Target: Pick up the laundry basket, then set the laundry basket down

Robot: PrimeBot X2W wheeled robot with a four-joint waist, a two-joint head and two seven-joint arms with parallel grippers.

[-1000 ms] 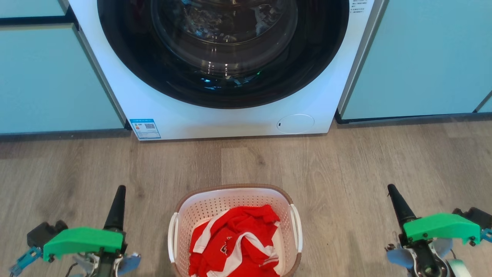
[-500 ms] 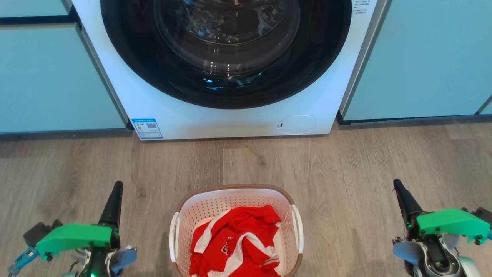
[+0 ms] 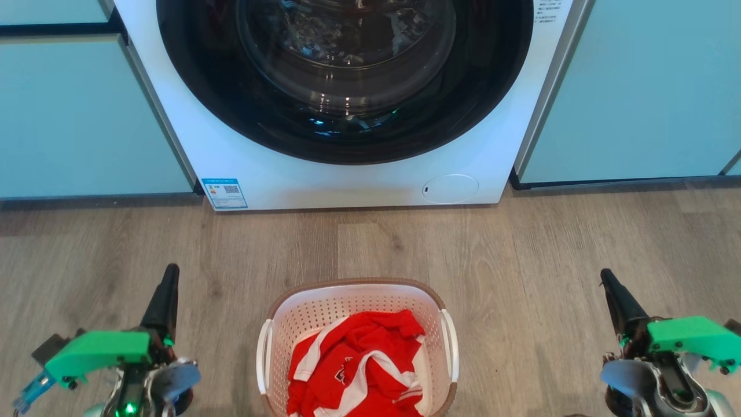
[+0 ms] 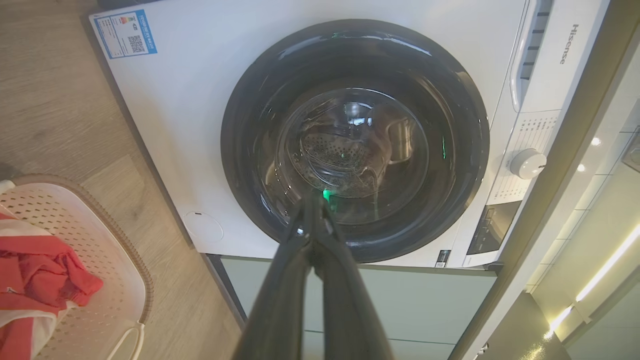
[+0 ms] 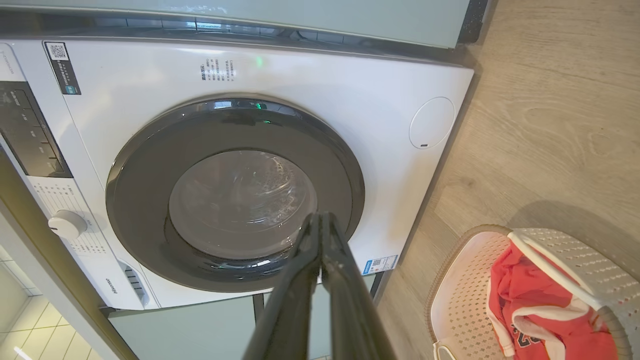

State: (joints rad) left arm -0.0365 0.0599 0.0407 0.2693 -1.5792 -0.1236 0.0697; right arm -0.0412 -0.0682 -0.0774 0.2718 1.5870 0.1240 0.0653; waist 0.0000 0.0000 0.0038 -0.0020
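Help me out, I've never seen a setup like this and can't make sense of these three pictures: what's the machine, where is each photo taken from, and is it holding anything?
It is a wheeled robot with two arms. One picture looks down from its head: the left gripper and right gripper flank a laundry basket on the wood floor, facing a washing machine with its door closed. A red and white garment lies in the basket. The other two pictures come from cameras on each wrist, looking along the dark fingers, so they look tilted. Both grippers are shut and hold nothing; neither touches the basket.
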